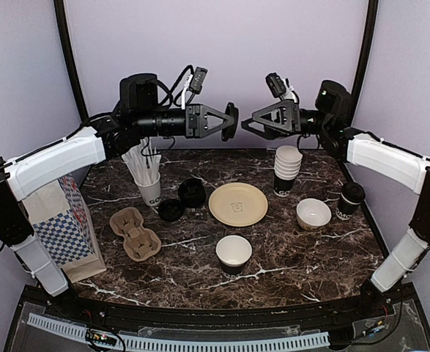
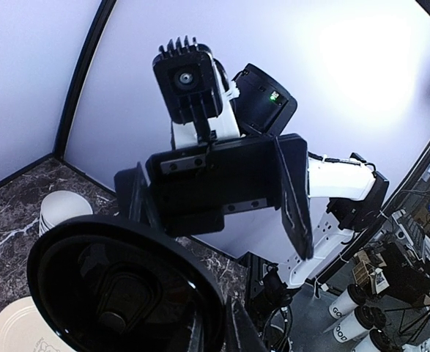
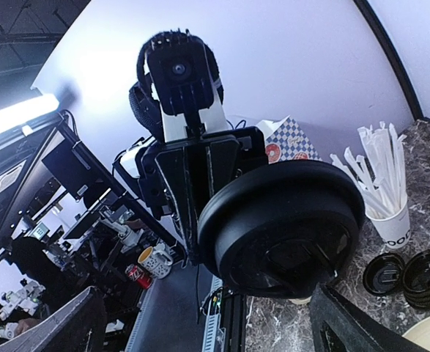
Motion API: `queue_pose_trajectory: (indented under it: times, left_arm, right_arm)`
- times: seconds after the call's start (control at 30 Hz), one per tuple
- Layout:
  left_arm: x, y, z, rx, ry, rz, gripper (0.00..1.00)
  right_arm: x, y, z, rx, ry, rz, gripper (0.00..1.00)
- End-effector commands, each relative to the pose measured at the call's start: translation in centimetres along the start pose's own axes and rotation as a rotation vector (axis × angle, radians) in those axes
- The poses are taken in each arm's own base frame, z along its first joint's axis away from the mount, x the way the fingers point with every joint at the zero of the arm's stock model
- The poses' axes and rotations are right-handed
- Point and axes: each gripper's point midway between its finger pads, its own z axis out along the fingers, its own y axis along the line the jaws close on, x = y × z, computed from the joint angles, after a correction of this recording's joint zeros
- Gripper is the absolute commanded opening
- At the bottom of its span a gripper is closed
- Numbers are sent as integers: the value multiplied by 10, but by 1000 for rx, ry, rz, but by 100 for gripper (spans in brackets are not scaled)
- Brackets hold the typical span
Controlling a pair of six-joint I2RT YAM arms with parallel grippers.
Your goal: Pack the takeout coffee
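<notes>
Dark marble table (image 1: 310,257), purple backdrop: lid handoff in mid-air, by the look of it.
Left gripper (image 1: 231,121) was clamped on a black lid (image 3: 280,227); right gripper (image 1: 250,123) faced it, fingers apart. Open cup (image 1: 234,254) stood front-centre, unlidded. Next likely needs the right to grip the rim, then cap the cup.

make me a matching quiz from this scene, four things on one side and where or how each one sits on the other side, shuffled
Things:
1. black lid
2. lidded cup
3. open cup
4. cardboard carrier

Places or states:
a. towards the near edge of the table, no lid on
b. empty, beside the checkered bag
c. held in the air by the left gripper
d. right side, next to the white bowl

Pairs: 1-c, 2-d, 3-a, 4-b
</notes>
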Motion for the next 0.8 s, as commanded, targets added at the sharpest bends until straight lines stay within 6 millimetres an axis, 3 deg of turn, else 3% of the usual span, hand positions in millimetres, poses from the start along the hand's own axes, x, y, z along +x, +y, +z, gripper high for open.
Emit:
queue_pose_trajectory:
  times: [0.0, 0.53, 0.77]
  left_arm:
    - [-22, -31, -15, 71, -68, 50, 14]
    - [-19, -38, -14, 123, -59, 29, 14]
    - [-16, -35, -12, 117, -46, 18, 15]
  right_arm:
    - [0, 1, 15, -15, 22, 7, 98]
    - [-4, -12, 25, -18, 21, 35, 98]
    - [-5, -13, 31, -36, 22, 49, 92]
